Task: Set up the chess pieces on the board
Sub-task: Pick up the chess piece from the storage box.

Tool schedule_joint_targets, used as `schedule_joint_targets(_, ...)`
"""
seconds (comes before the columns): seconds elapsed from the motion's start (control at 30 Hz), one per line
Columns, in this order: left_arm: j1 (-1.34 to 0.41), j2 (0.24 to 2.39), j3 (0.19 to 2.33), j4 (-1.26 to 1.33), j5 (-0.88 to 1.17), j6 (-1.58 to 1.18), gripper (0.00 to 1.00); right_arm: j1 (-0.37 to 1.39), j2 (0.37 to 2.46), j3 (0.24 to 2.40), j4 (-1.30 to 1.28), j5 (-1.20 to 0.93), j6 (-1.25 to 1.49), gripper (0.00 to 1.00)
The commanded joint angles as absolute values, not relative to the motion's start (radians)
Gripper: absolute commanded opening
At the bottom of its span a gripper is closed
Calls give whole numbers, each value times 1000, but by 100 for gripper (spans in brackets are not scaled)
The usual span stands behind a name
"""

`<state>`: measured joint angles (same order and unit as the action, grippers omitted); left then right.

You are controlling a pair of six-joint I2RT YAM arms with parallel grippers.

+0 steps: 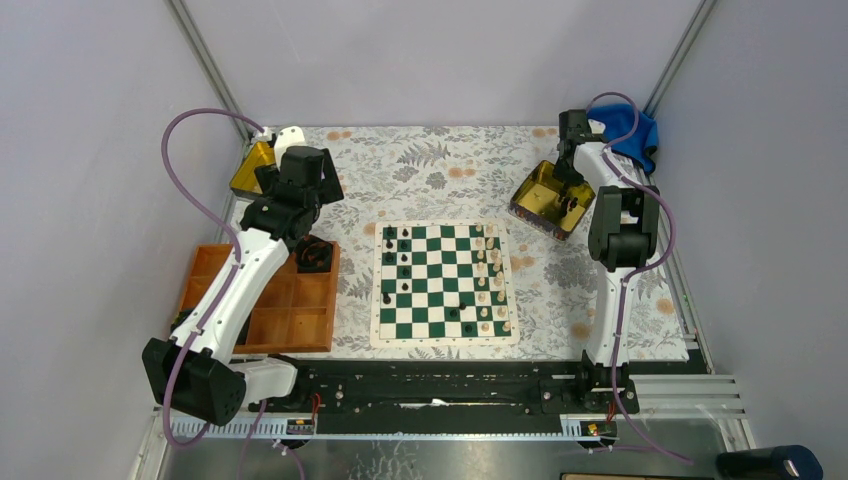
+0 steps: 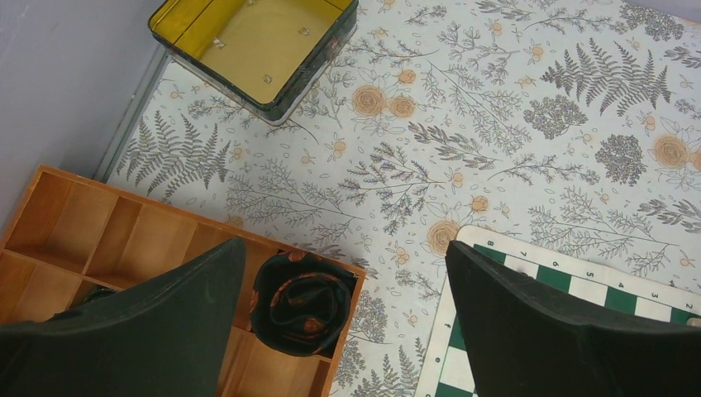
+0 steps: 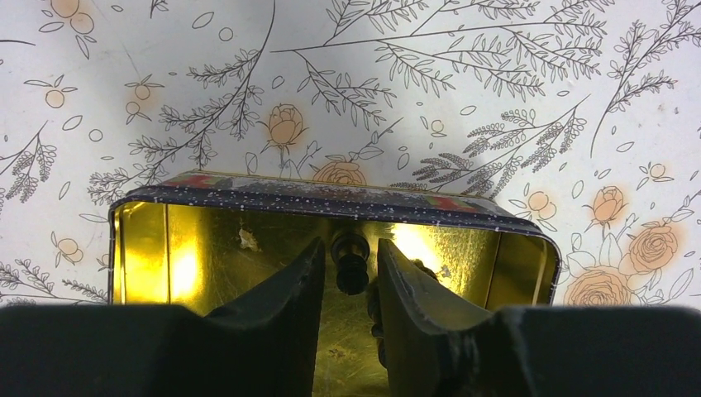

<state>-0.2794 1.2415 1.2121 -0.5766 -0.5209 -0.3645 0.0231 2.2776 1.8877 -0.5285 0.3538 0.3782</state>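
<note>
The board lies mid-table, its corner also showing in the left wrist view. Black chess pieces stand along its left side, with a few more near the lower middle. Down inside a gold tin at the back right, my right gripper has its fingers drawn in close around one small black chess piece. Another dark piece is half hidden behind the right finger. My left gripper hangs wide open and empty above the wooden tray's corner.
Cream pieces fill the board's right side. An orange compartmented tray holds a rolled dark cloth. A second gold tin sits at the back left. A blue cloth lies at the back right corner.
</note>
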Motion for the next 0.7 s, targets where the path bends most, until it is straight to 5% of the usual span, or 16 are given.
schedule_joint_targets(0.0, -278, 1237, 1238, -540, -518, -362, 99, 20, 2264, 1909, -517, 335, 373, 37)
schedule_joint_targets(0.43, -279, 1227, 1224, -537, -510, -369, 99, 19, 2239, 1864, -511, 314, 374, 31)
schedule_joint_targets(0.67, -279, 1229, 1223, -534, -503, -371, 99, 19, 2236, 1863, -513, 328, 365, 10)
